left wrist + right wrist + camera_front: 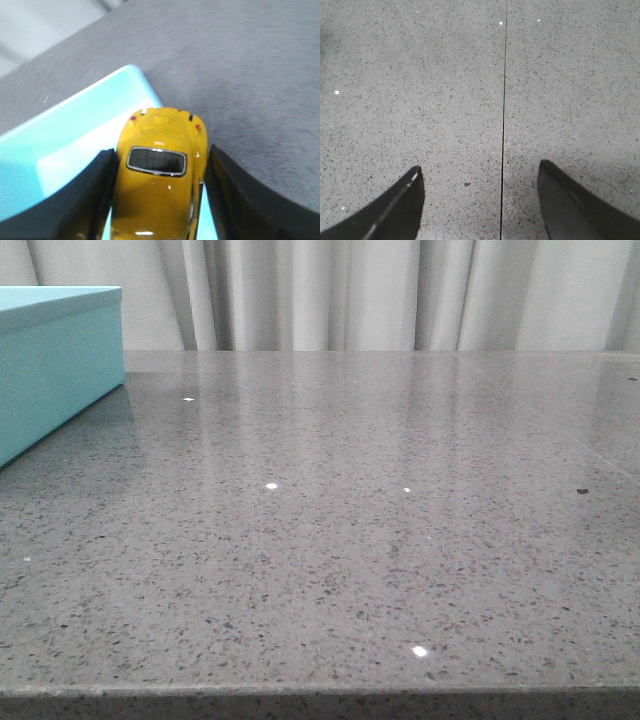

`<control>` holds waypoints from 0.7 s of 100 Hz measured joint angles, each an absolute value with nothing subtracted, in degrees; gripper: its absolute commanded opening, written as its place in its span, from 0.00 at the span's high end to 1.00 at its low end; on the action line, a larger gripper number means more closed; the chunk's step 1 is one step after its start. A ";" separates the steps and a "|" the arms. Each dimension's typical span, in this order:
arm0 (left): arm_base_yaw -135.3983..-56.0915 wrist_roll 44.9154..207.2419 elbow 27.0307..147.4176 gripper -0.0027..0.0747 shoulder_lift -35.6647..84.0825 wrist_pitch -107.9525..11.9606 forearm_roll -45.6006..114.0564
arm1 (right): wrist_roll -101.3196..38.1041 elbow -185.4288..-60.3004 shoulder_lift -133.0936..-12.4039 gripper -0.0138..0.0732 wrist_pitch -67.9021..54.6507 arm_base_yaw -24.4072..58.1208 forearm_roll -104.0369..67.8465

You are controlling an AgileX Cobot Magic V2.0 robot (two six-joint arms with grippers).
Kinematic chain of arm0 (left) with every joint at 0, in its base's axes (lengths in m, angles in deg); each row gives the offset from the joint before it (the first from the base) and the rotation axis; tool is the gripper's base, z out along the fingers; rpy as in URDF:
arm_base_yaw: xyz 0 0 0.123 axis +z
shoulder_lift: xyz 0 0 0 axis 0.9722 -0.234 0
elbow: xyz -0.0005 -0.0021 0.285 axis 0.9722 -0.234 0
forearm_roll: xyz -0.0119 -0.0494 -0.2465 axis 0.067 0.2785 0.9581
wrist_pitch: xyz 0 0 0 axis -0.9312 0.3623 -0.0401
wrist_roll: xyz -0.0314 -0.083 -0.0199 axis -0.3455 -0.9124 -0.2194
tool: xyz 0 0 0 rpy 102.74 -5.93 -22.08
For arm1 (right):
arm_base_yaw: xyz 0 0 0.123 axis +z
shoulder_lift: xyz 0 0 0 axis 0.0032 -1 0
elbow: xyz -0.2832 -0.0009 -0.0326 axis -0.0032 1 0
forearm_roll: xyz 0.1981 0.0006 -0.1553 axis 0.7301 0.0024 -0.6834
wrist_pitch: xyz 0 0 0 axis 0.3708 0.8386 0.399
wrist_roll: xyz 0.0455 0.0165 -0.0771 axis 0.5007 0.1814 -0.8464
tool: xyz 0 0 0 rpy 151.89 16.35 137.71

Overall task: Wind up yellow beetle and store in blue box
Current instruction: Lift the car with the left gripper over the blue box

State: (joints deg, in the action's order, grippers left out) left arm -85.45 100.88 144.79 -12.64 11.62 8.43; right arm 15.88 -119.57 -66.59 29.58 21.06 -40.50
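In the left wrist view my left gripper [160, 160] is shut on the yellow beetle [160, 175], its black fingers [95, 200] pressed on both sides of the car. The car hangs above a corner of the blue box [75, 145], seen from above. In the front view the blue box [55, 365] stands at the far left edge of the table; neither gripper nor the beetle shows there. In the right wrist view my right gripper [480, 172] is open and empty above bare table.
The grey speckled stone table [350, 540] fills the front view, with a pale curtain [400, 290] behind it. A thin dark seam [504, 100] runs across the tabletop under my right gripper.
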 measured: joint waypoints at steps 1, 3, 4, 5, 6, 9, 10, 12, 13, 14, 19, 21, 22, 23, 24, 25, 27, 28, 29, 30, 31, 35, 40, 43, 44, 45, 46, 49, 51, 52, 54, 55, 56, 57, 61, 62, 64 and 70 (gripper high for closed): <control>-85.08 100.54 144.78 0.77 -12.64 11.62 8.06 | 15.88 -119.57 -66.59 0.28 29.58 21.06 -40.50; -84.01 99.61 144.62 0.77 -12.64 11.62 8.06 | 15.88 -119.57 -66.59 0.28 29.58 21.06 -40.50; -83.31 99.12 144.50 0.77 -12.64 11.62 8.06 | 15.88 -119.57 -66.59 0.28 29.58 21.06 -40.50; -82.96 98.90 144.49 0.77 -12.64 11.73 8.06 | 15.88 -119.57 -66.59 0.28 29.58 21.06 -40.50; -82.29 98.71 144.33 0.77 -12.64 11.72 8.06 | 15.88 -119.57 -66.59 0.28 29.58 21.06 -40.50; -80.98 97.94 144.00 0.77 -12.64 11.72 8.06 | 15.88 -119.57 -66.59 0.28 29.58 21.06 -40.50; -80.64 97.82 143.93 0.77 -12.64 11.72 8.06 | 15.88 -119.57 -66.59 0.28 29.58 21.06 -40.50; -79.67 97.55 143.81 0.77 -12.64 11.72 8.06 | 15.88 -119.57 -66.59 0.28 29.58 21.06 -40.50; -79.06 97.41 143.68 0.77 -12.64 11.83 8.06 | 15.88 -119.57 -66.59 0.28 29.58 21.06 -40.50; -78.77 97.18 143.55 0.77 -12.64 11.83 8.06 | 15.88 -119.57 -66.59 0.28 29.58 21.06 -40.50; -76.89 96.54 143.07 0.77 -12.73 11.83 7.74 | 15.88 -119.57 -66.59 0.28 29.58 21.06 -40.50; -76.18 96.38 142.71 0.77 -12.77 11.83 7.74 | 15.88 -119.57 -66.59 0.28 29.58 21.06 -40.50; -75.96 96.25 142.69 0.77 -12.86 11.83 7.74 | 15.88 -119.57 -66.59 0.28 29.58 21.06 -40.50; -75.53 96.25 142.41 0.77 -12.86 11.83 7.74 | 15.88 -119.57 -66.59 0.28 29.58 21.06 -40.50; -75.33 96.11 142.30 0.77 -12.98 11.83 7.74 | 15.88 -119.57 -66.59 0.28 29.58 21.06 -40.50; -74.92 96.11 142.20 0.77 -12.98 11.83 7.74 | 15.88 -119.57 -66.59 0.28 29.58 21.06 -40.50; -74.38 96.00 141.83 0.77 -13.10 11.83 7.74 | 15.88 -119.57 -66.59 0.28 29.58 21.06 -40.45; -74.21 95.99 141.57 0.77 -13.23 11.83 7.74 | 15.88 -119.57 -66.59 0.28 29.58 21.06 -40.45; -74.05 95.99 141.44 0.77 -13.24 11.83 7.74 | 15.88 -119.57 -66.59 0.28 29.58 21.06 -40.45; -73.74 95.88 141.13 0.77 -13.40 11.83 7.74 | 15.88 -119.57 -66.59 0.28 29.58 21.06 -40.45; -73.60 95.90 140.97 0.77 -13.56 11.83 7.74 | 15.88 -119.57 -66.59 0.28 29.58 21.06 -40.45; -72.97 95.77 139.97 0.77 -13.90 11.83 7.74 | 15.88 -119.57 -66.59 0.28 29.58 21.06 -40.45; -72.38 95.66 138.70 0.77 -14.84 11.83 8.06 | 15.88 -119.57 -66.59 0.28 29.58 21.06 -40.36; -72.27 95.66 137.98 0.77 -15.35 11.83 8.06 | 15.88 -119.57 -66.59 0.28 29.58 21.06 -40.36; -72.16 95.66 137.79 0.77 -15.50 11.83 8.06 | 15.88 -119.57 -66.59 0.28 29.58 21.06 -40.36; -72.22 95.66 137.45 0.77 -15.79 11.83 8.06 | 15.88 -119.57 -66.59 0.28 29.58 21.06 -40.36; -72.22 95.66 137.27 0.77 -15.93 11.83 8.06 | 15.88 -119.57 -66.59 0.28 29.58 21.06 -40.36; -72.22 95.66 136.40 0.77 -16.55 11.71 8.06 | 15.88 -119.57 -66.59 0.28 29.58 21.06 -40.36; -72.22 95.66 136.07 0.77 -17.03 11.71 8.06 | 15.88 -119.57 -66.59 0.28 29.58 21.06 -40.36; -72.22 95.66 135.74 0.77 -17.39 11.59 8.06 | 15.88 -119.57 -66.59 0.28 29.58 21.06 -40.36; -72.22 95.66 135.27 0.77 -17.92 11.59 8.06 | 15.88 -119.57 -66.59 0.28 29.58 21.06 -40.36; -72.22 95.66 135.12 0.77 -18.09 11.59 8.06 | 15.88 -119.57 -66.59 0.28 29.58 21.06 -40.36; -72.22 95.66 134.80 0.77 -18.29 11.59 8.06 | 15.88 -119.57 -66.59 0.28 29.58 21.06 -40.36; -72.22 95.66 134.67 0.77 -18.68 11.59 8.06 | 15.88 -119.57 -66.59 0.28 29.58 21.06 -40.36; -72.22 95.66 133.85 0.77 -19.85 11.46 8.06 | 15.88 -119.57 -66.59 0.28 29.58 21.06 -40.36; -72.22 95.66 133.73 0.77 -20.03 11.46 8.06 | 15.88 -119.57 -66.59 0.28 29.58 21.06 -40.36; -72.22 95.66 133.40 0.77 -20.61 11.46 8.06 | 15.88 -119.57 -66.59 0.28 29.58 21.06 -40.36; -72.22 95.66 132.64 0.77 -22.05 11.36 8.38 | 15.88 -119.57 -66.59 0.28 29.58 21.06 -40.36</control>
State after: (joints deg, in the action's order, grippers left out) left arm -72.22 95.66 132.64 -22.05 11.36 8.38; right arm 15.88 -119.57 -66.59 29.58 21.06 -40.36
